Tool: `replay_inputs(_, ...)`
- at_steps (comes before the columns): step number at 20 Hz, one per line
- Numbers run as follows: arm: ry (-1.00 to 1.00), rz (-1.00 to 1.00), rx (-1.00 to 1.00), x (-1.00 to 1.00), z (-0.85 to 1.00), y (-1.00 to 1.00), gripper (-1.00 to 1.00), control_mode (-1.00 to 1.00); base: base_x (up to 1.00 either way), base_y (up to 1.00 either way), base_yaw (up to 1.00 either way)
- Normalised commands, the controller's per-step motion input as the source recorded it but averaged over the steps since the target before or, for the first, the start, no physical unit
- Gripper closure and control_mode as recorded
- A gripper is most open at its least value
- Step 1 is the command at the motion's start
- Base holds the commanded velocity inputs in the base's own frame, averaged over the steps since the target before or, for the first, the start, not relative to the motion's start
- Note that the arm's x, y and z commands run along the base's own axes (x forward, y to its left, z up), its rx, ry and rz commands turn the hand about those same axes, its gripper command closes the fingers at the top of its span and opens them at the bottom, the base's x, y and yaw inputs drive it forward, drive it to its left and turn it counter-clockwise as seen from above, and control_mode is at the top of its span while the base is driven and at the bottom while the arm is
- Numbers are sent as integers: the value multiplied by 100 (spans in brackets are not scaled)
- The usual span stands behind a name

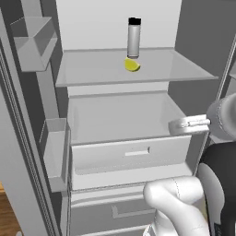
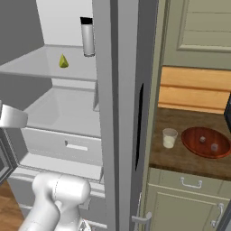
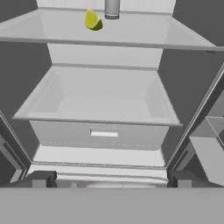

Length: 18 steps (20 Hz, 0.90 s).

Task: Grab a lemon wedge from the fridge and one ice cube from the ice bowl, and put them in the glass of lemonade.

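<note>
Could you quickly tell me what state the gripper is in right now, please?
Gripper: open and empty, jaws spread wide, facing the fridge interior below the shelf that carries the lemon wedge.

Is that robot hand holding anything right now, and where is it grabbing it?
Nothing is held. The gripper has its jaws wide open and empty, facing the open fridge; the lemon wedge sits untouched on the shelf.

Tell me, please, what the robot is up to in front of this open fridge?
The white arm is facing the open grey fridge with its gripper open and holding nothing. The small yellow-green lemon wedge lies on the upper white shelf beside a tall grey bottle with a black cap. On the wooden counter to the right, the pale tumbler of lemonade stands by the reddish-brown ice bowl.
</note>
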Motion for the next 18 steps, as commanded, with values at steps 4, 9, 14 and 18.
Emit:
replay_inputs(4,-10,0,-5,0,37,6,-100,-100,0,0,0)
replay_inputs(9,-18,0,-1,5,53,5,-100,-100,0,0,0)
replay_inputs(14,-2,9,2,84,22,0,-100,-100,0,0,0)
replay_inputs(18,10,14,0,100,-4,0,-100,-100,0,0,0)
